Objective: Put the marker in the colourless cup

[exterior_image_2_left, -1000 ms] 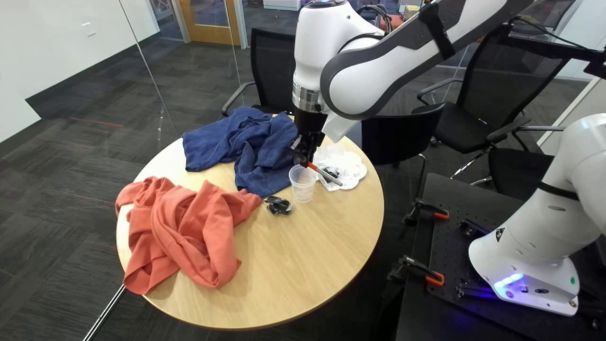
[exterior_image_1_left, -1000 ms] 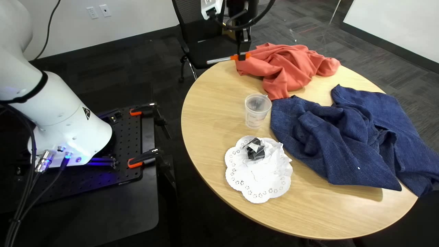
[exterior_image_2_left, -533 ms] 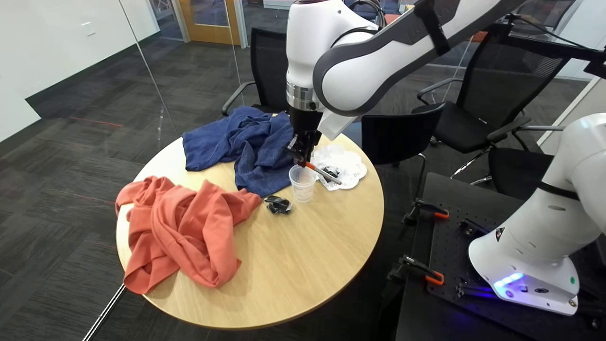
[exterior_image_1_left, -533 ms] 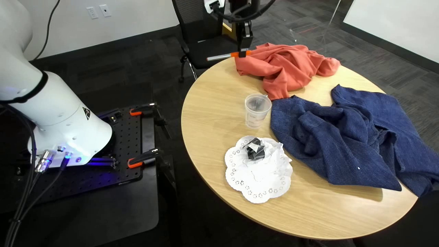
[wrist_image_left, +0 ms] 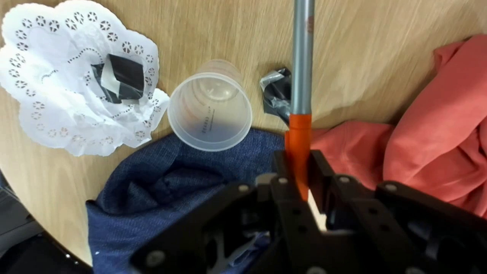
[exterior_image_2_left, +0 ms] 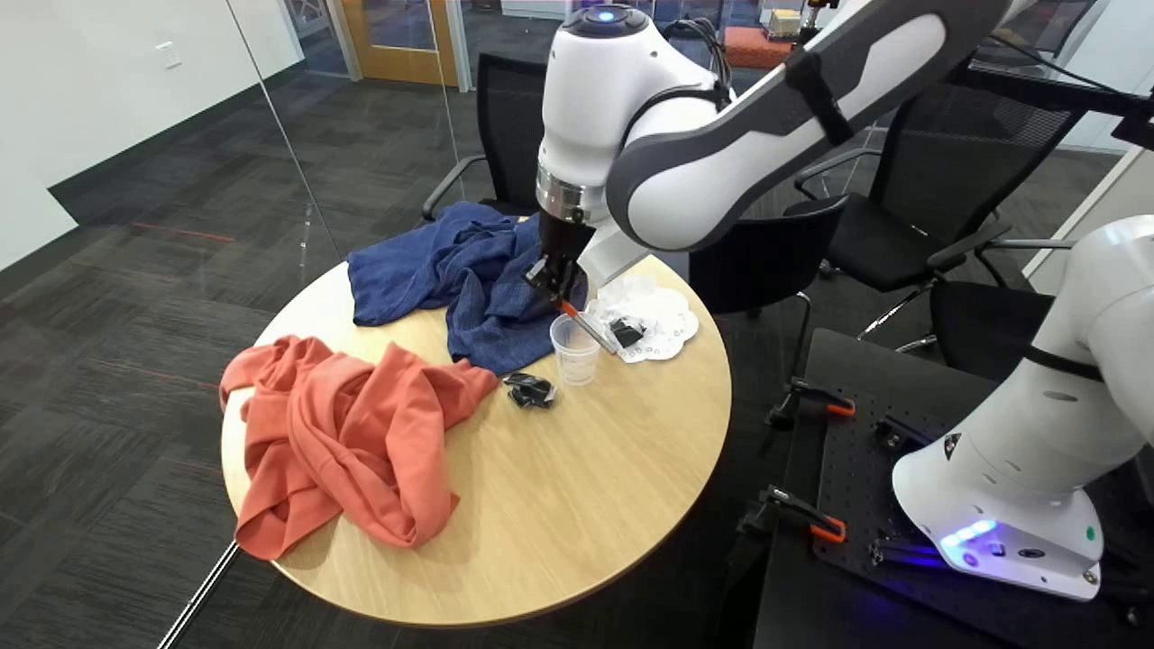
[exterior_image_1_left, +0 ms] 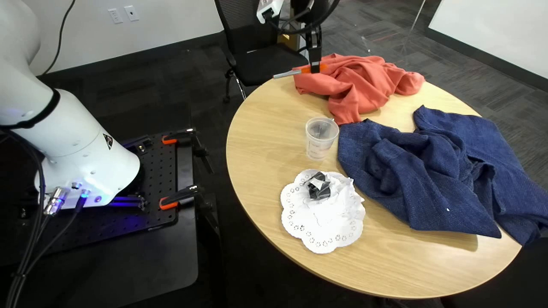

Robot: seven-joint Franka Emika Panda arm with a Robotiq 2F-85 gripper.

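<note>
Gripping one marker (wrist_image_left: 301, 91) crosswise, fingers (wrist_image_left: 321, 177) have colourless cup (wrist_image_left: 210, 110) below, to one side; lowered unturned, marker could topple it.

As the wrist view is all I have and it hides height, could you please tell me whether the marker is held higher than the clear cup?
Observer: Yes, in an exterior view the gripper holds the marker up in the air, higher than the clear cup.
Operator: Thank you; I cannot see the robot's base at all, so which way does the marker's grey end point from it?
Observer: In both exterior views the grey end points toward the base, on the side of the round table nearest to it.
</note>
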